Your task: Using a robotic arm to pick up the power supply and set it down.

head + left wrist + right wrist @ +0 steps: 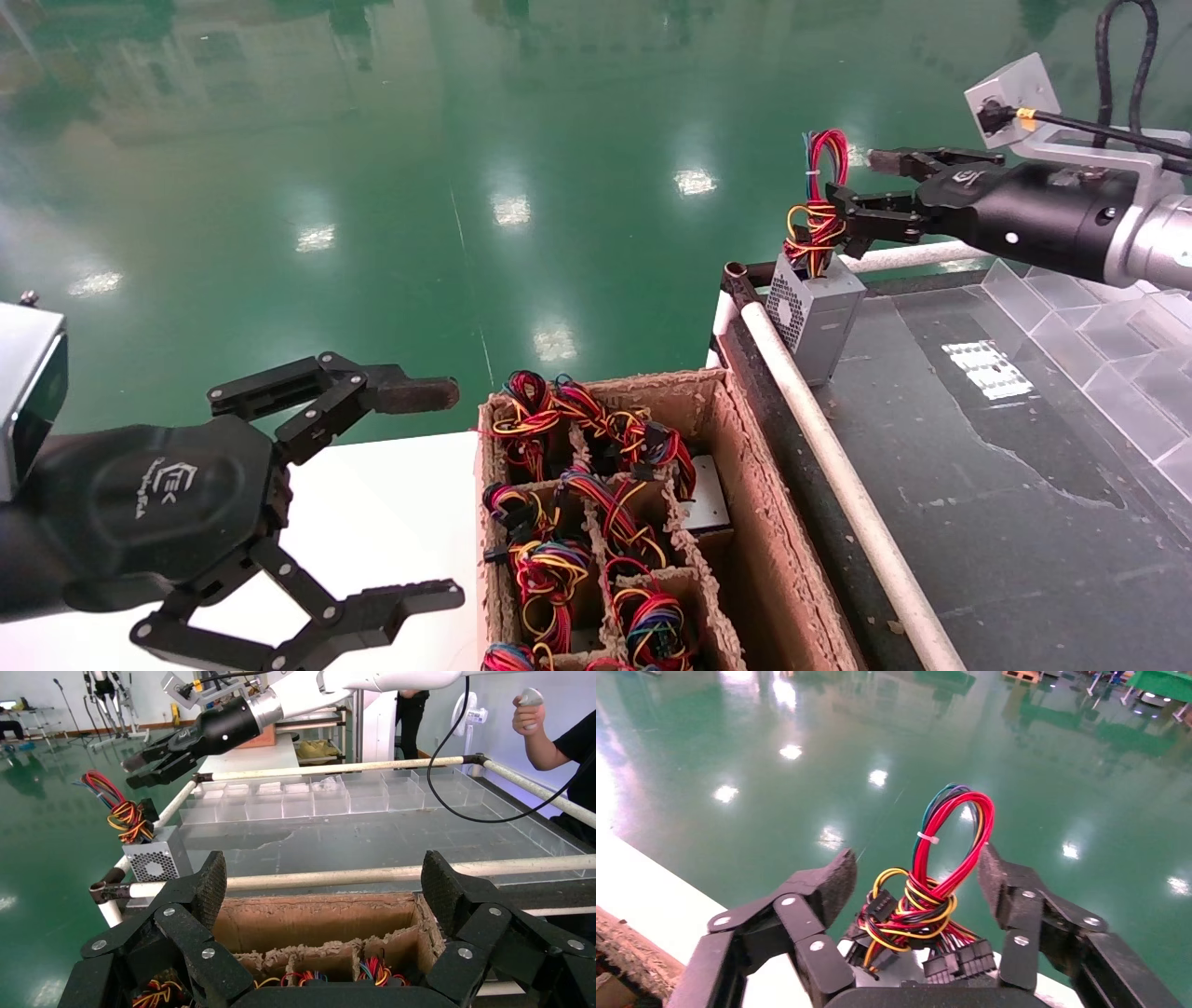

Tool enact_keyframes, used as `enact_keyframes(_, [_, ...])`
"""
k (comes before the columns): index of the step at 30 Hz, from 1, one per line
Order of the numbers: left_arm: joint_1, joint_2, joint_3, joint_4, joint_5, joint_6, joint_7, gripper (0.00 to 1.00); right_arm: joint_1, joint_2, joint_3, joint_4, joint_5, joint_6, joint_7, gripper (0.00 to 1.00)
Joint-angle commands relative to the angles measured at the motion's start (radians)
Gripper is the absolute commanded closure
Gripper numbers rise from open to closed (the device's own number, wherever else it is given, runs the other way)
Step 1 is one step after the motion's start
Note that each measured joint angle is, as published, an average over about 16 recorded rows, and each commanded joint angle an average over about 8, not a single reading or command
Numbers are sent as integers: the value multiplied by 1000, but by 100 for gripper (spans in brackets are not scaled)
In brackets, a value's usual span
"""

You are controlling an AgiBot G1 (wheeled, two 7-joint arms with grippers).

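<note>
The power supply [819, 317] is a small grey box with a perforated vent. It stands upright at the far-left corner of the dark table [1006, 503]. A looped bundle of red, yellow and blue wires [818, 210] rises from its top. My right gripper [857, 198] is open at the level of that bundle, one finger on each side. In the right wrist view the wire bundle [926, 896] sits between the spread fingers [835, 881] without being pinched. The left wrist view shows the power supply [160, 860] under the right gripper [144, 769]. My left gripper [449, 492] hangs open over the white surface.
A cardboard box [745, 485] with dividers holds several more wired units beside the dark table. A white tube rail [838, 475] edges that table. Clear plastic trays [1099, 326] line its right side. A person [562, 734] stands beyond the table.
</note>
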Motion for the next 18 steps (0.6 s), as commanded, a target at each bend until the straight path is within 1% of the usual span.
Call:
enact_keyframes(1, [0,0,0,0,0,0,0,0,1,3,-1,-1,-1,1,0,0])
enact_keyframes(6, [0,0,0,0,0,0,0,0,7,23,21,2,30,-17,1,0])
enact_keyframes(14, [0,0,0,0,0,0,0,0,20,68,68,14,98,-78,-10,0])
enact_keyframes(18, [0,0,0,0,0,0,0,0,23,83,88,21,127,-94,-22,0])
